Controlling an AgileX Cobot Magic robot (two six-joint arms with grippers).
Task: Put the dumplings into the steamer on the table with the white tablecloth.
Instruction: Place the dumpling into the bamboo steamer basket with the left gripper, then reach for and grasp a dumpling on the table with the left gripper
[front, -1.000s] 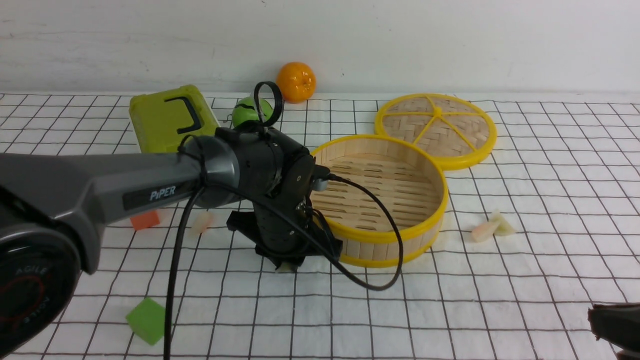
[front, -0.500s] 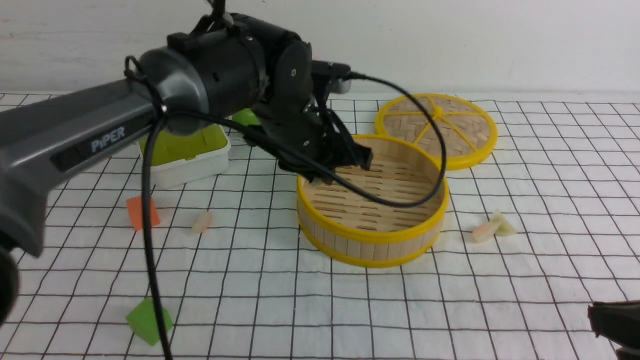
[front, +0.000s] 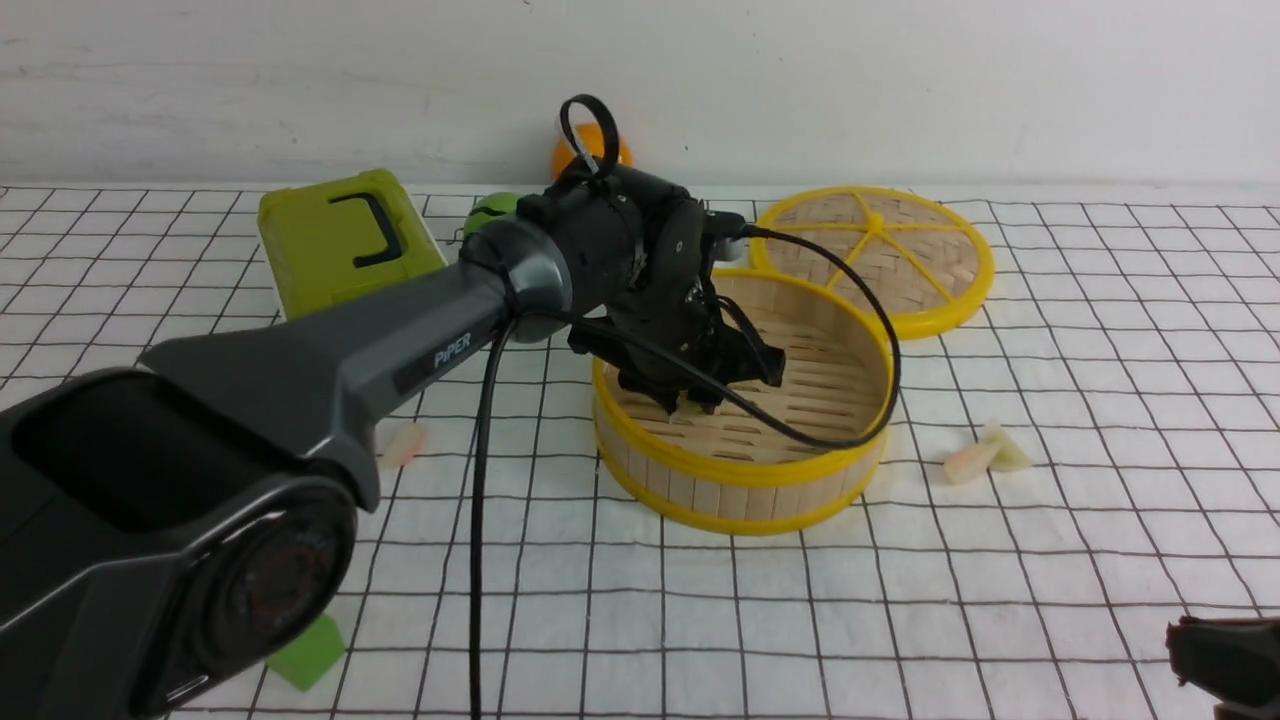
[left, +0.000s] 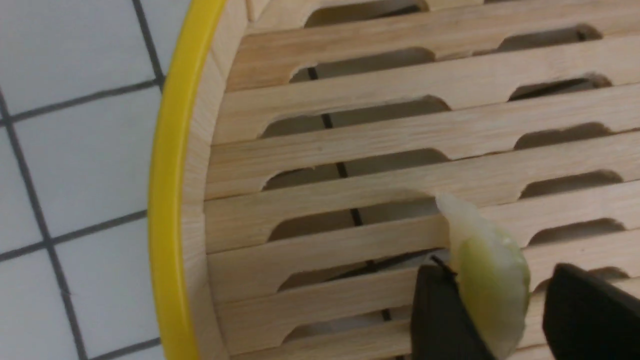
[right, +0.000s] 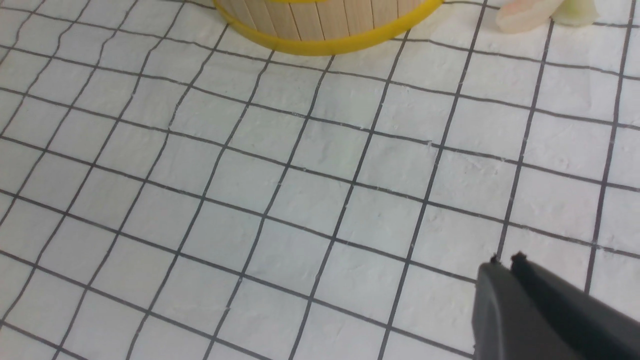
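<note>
The steamer (front: 740, 470) stands mid-table on the white grid tablecloth (front: 900, 620). My left gripper (front: 700, 400) reaches down inside it, just above the slatted floor. In the left wrist view the left gripper (left: 500, 280) is open; a pale green dumpling (left: 490, 280) leans on one finger (left: 435, 310), with a gap to the other, over the steamer floor near its rim (left: 170, 200). A pink dumpling (front: 403, 443) lies left of the steamer. A pink dumpling (front: 968, 462) and a green one (front: 1005, 455) lie to its right. My right gripper (right: 505, 260) is shut and empty at the near right (front: 1220, 650).
The flat woven lid (front: 870, 255) lies behind the steamer on the right. A green box (front: 340, 235), a green ball (front: 490, 215) and an orange (front: 575, 160) stand at the back left. A green cube (front: 305, 655) lies near the front left.
My left gripper rose from the cloth just left of the steamer, swung over the rim with the green dumpling and came down inside. Its jaws now stand apart. The right arm has barely moved.
</note>
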